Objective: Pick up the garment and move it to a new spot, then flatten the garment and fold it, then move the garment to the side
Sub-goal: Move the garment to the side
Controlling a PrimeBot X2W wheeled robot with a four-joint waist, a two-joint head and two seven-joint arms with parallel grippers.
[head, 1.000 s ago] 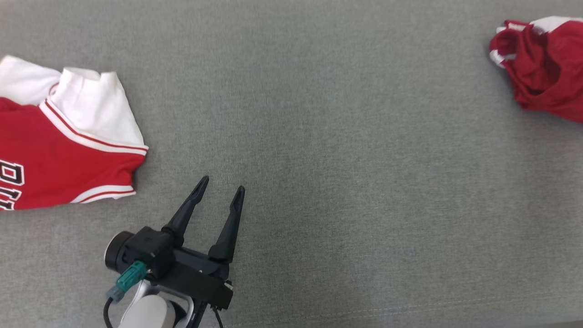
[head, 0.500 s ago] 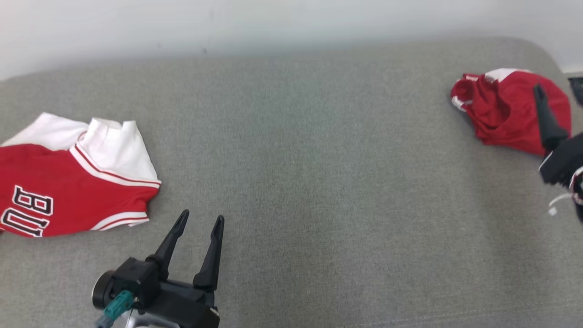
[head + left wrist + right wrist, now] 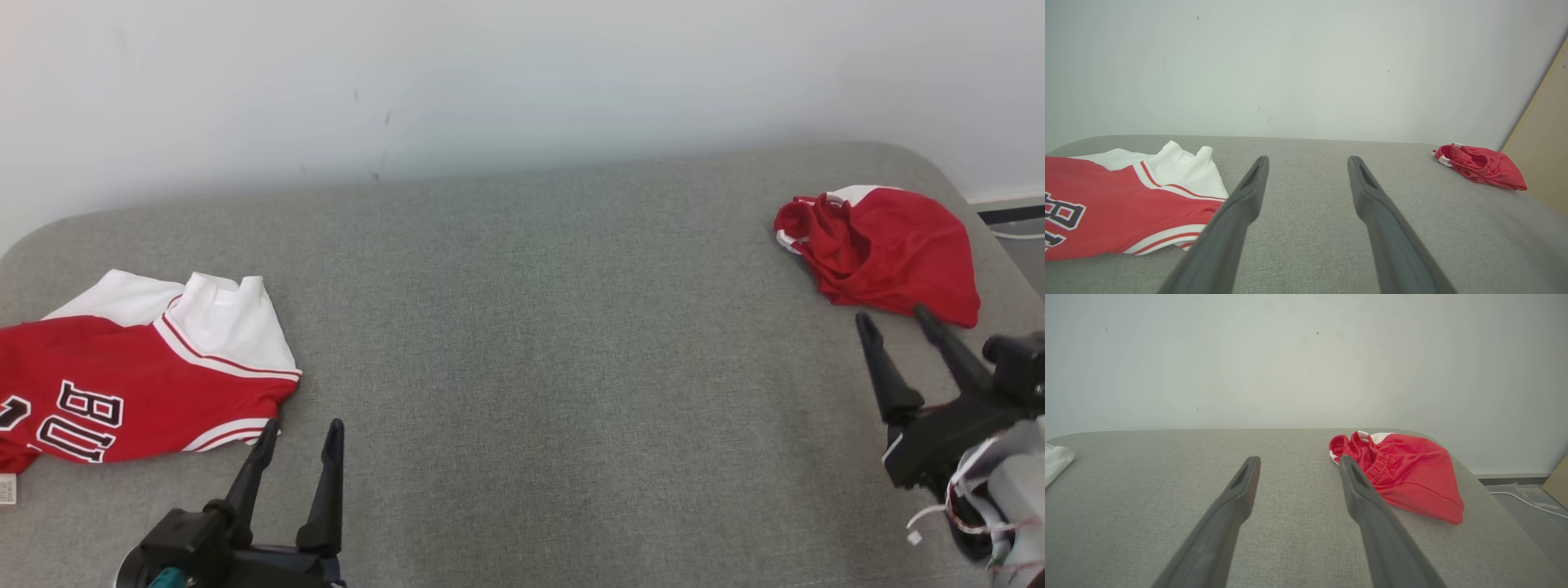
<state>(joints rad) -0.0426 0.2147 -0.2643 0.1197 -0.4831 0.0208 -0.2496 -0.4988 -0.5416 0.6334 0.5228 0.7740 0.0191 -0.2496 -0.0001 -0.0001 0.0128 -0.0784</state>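
Head view: a grey cushion (image 3: pixel 555 343) carries a red-and-white jersey (image 3: pixel 139 384) at its left end and crumpled red shorts (image 3: pixel 886 249) at its far right corner, well apart.
Left gripper (image 3: pixel 302 426): jaws narrowly parted, empty, just beside the jersey's near corner.
Right gripper (image 3: pixel 891 315): jaws moderately parted, empty, near the shorts, not touching.
Done: the jersey lies flat and tidy, seemingly folded and set aside.
To do: the shorts look untouched; lifting, moving, flattening, folding and setting aside.

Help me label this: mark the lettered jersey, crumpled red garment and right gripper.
lettered jersey (image 3: pixel 188 392), head view, red body panel.
crumpled red garment (image 3: pixel 898 253), head view, top fabric.
right gripper (image 3: pixel 891 314), head view, between fingertips.
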